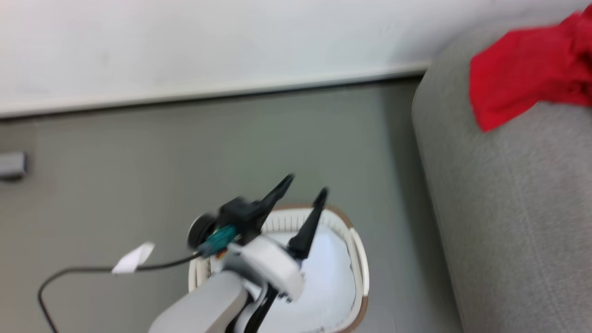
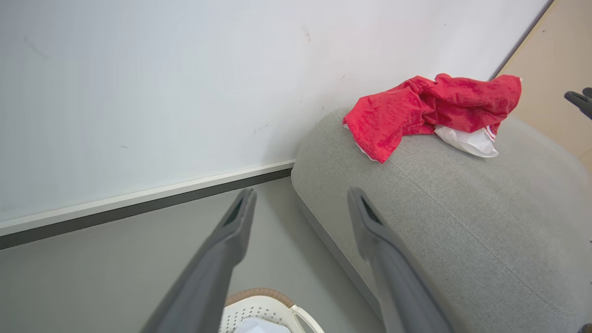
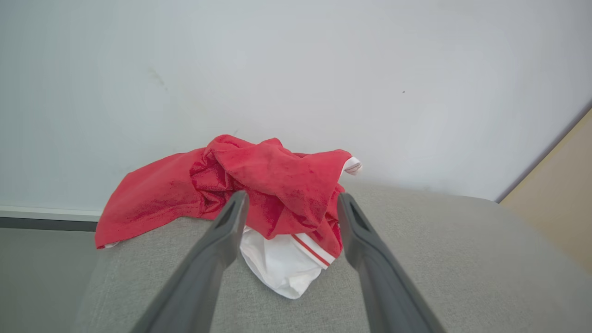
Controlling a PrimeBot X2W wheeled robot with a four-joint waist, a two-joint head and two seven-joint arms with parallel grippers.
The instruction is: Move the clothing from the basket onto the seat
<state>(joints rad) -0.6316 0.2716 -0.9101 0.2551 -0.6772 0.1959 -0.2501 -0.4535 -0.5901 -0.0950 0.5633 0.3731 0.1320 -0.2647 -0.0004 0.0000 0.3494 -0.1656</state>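
The left gripper [image 1: 305, 186] hung over the basket [image 1: 359, 259], its 2 fingers spread apart and pointing up the view. Something pale [image 1: 329, 273] lay inside the basket, too blurred to tell what. The basket stood on the grey floor [image 1: 138, 185] beside the sofa [image 1: 518, 208]. Red clothing [image 1: 522, 69] lay bunched on the sofa's top at the upper right. A black cable [image 1: 83, 270] with a white tag [image 1: 133, 258] trailed left from the arm.

Big white wall [image 1: 185, 41] on the far side, with a few small dark marks. Along its bottom, a white strip [image 1: 208, 90] with a dark line under it. Plain grey floor [image 1: 138, 162] nearer. Small blurry grey box [image 1: 11, 165] far left. Tan surface [image 2: 555, 69] far right, next to the wall.
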